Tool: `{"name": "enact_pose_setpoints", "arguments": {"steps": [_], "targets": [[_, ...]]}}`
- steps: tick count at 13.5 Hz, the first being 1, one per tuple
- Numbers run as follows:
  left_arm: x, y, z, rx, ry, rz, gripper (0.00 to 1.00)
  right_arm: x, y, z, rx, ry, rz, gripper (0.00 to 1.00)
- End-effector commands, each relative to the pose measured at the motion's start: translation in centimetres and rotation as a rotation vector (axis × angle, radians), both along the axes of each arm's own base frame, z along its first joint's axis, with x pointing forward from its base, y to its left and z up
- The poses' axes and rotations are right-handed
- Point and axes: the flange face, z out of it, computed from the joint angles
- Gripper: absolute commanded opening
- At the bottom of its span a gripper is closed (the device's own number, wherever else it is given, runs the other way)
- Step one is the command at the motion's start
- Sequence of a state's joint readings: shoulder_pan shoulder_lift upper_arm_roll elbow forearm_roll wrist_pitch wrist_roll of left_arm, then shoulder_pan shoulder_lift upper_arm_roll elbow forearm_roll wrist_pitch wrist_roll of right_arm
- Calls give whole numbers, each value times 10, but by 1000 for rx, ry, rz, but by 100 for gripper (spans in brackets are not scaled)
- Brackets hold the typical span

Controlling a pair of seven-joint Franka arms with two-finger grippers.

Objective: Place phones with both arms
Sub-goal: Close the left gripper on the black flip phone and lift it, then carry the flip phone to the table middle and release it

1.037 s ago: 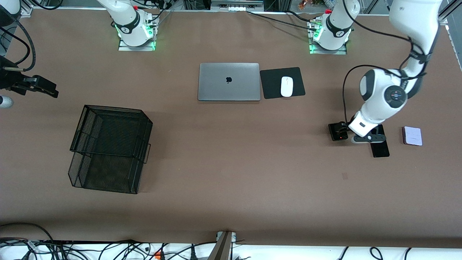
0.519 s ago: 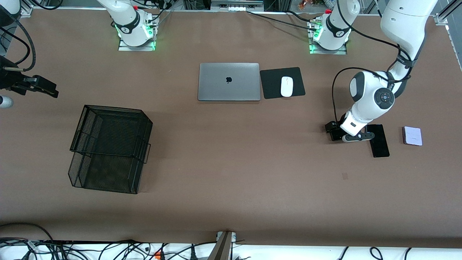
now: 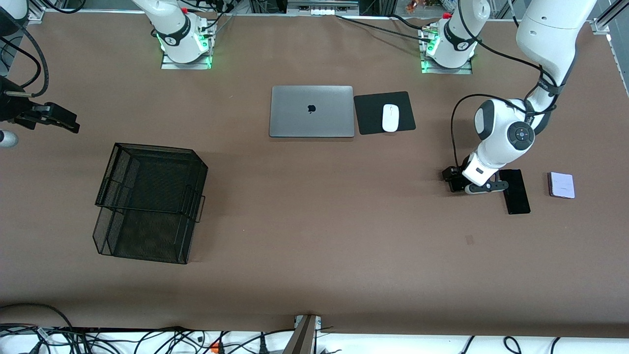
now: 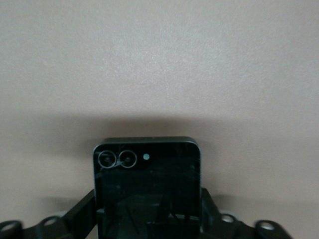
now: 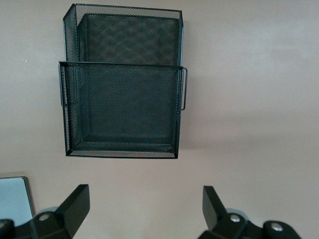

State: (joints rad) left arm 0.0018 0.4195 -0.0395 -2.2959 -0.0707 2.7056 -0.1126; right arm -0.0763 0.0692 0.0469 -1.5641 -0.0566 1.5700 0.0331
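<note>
The small squarish black phone point(image 4: 147, 172) lies flat on the brown table with its two camera rings showing. My left gripper point(image 4: 148, 201) is down over it point(image 3: 458, 181), with a finger against each side edge. In the front view the gripper hides most of this phone. The long slim black phone point(image 3: 517, 195) lies right beside it, toward the left arm's end. The pale lilac-white phone point(image 3: 561, 185) lies further along toward that end. My right gripper point(image 5: 146, 204) is open and empty, held in the air point(image 3: 64, 122) at the right arm's end of the table, where the arm waits.
A black wire mesh tray point(image 3: 150, 201) stands at the right arm's end and shows empty in the right wrist view point(image 5: 122, 109). A closed silver laptop point(image 3: 311, 111) lies mid-table, with a white mouse point(image 3: 390, 117) on a black pad point(image 3: 366, 114) beside it.
My left arm has swung toward the right arm's end of the table and come down over the small black phone, which now sits between its fingers. The right arm has not moved.
</note>
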Motion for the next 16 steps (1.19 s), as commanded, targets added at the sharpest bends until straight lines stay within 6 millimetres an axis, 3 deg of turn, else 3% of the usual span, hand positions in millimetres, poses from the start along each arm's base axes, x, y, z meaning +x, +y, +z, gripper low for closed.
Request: {"name": "enact_pose_setpoints", "arguments": {"steps": [1, 4, 6, 7, 9, 11, 12, 14, 16], "targets": [[13, -3, 10, -14, -23, 5, 26, -9, 1, 7, 1, -5, -5, 100], [56, -20, 66, -32, 68, -36, 27, -9, 2, 6, 0, -4, -4, 100], [82, -58, 102, -39, 122, -112, 28, -9, 2, 7, -1, -5, -4, 100], [88, -89, 113, -41, 119, -142, 28, -9, 2, 7, -1, -5, -4, 100], [87, -172, 114, -39, 101, -225, 29, -9, 1, 7, -1, -4, -5, 100], [93, -243, 97, -44, 74, -249, 38, -9, 2, 6, 0, -2, -4, 100], [90, -286, 90, -75, 55, -221, 38, -9, 2, 6, 0, -4, -4, 100], [73, -351, 67, -124, 15, -93, 37, -9, 2, 6, 0, -2, -4, 100], [43, -410, 36, -166, -58, -25, 38, -9, 2, 7, -1, -5, -4, 100]]}}
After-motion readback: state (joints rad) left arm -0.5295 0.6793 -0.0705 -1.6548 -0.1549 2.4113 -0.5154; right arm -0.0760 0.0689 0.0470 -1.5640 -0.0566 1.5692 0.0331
